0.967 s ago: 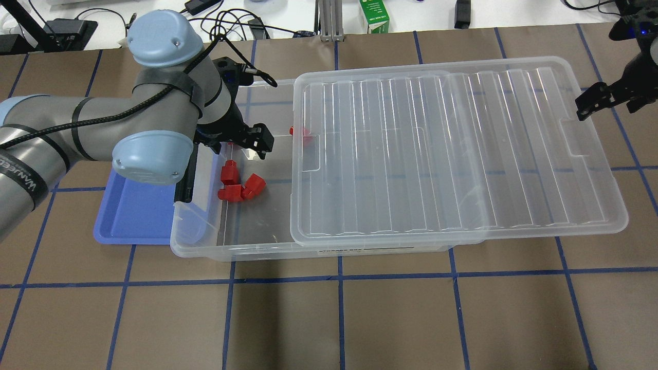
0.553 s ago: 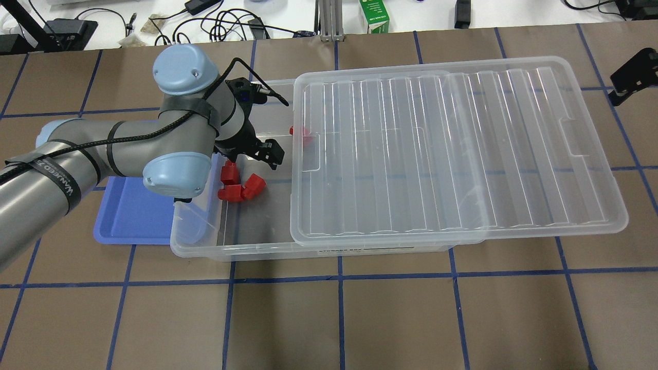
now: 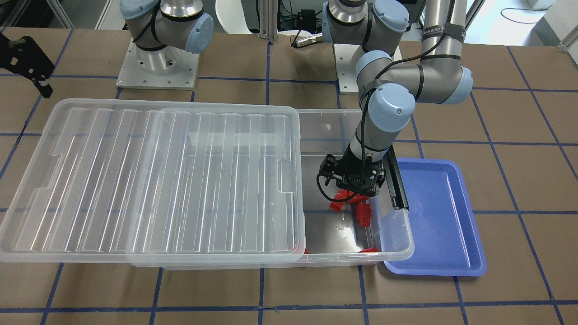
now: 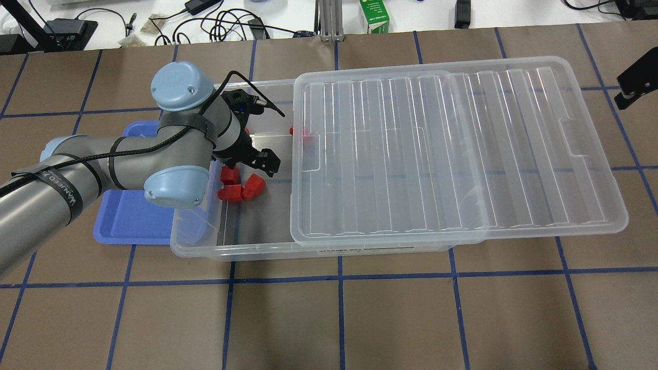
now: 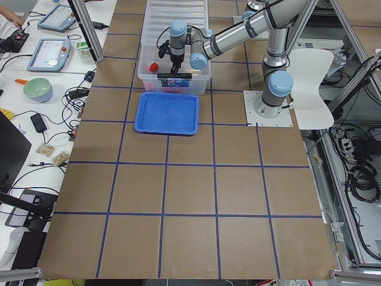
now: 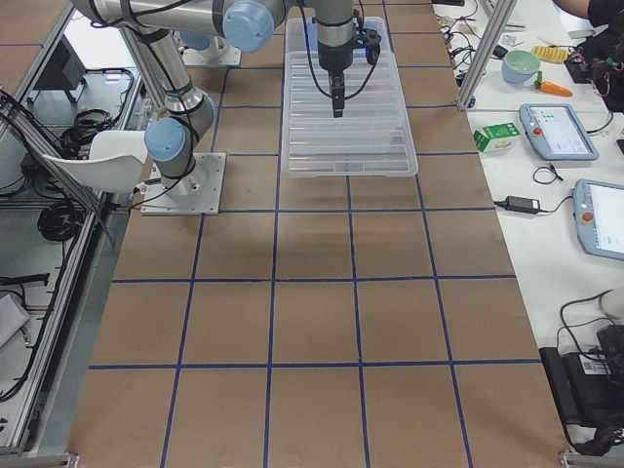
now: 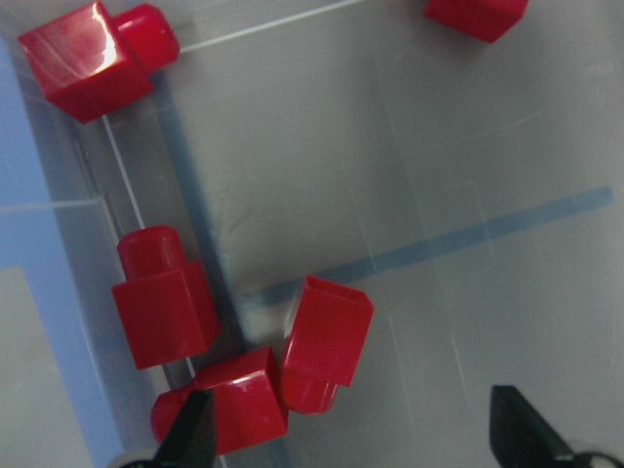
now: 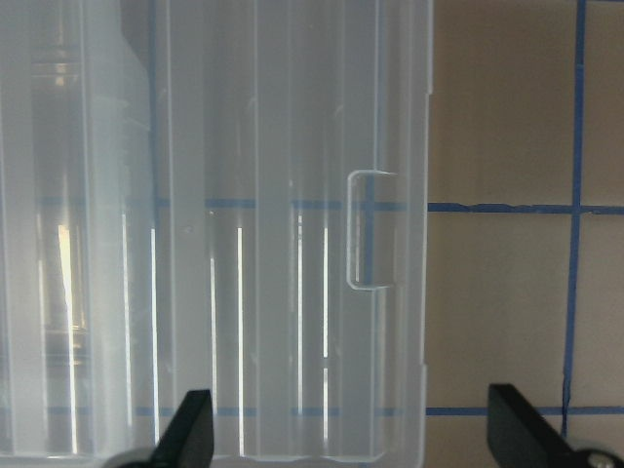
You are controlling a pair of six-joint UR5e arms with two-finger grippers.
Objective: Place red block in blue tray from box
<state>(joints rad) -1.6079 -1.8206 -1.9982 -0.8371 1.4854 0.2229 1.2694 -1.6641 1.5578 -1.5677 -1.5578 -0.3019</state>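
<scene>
Red block (image 7: 327,341): not taken yet, lying tipped on the floor of the clear box (image 4: 205,251) at its uncovered end, touching a second block (image 7: 229,400), with a third block (image 7: 164,307) just beside, hard against the end wall next to the blue tray (image 4: 128,226). Two strays well apart from that huddle: a corner block (image 7: 93,58) along the same wall, and a far block (image 4: 300,132) half under the edge of the ribbed lid (image 4: 452,149). Change in the last moments: left gripper (image 7: 351,439), already over the blocks, slowly dropped lower, now hanging straight over the huddle of three. Jaws spread wide in the wrist view, nothing between them yet, fingertips (image 7: 190,439) straddling the tipped block and its neighbour. Meanwhile right gripper (image 8: 356,444) drawn back from the lid's far end, out toward the table's edge in the overhead view, likewise spread and empty, looking down on the lid's notched rim. Meaning for the task: lid slid back far enough, reach all but finished, grasp apparently next, probably a short drop and a squeeze. Tricky bit: three blocks packed together, so a real risk of pinching two or nudging one aside, with one fingertip seemingly set right over the neighbour. Blue tray just outside the end wall, nothing red in it so far, so only a short carry after a clean grip.
</scene>
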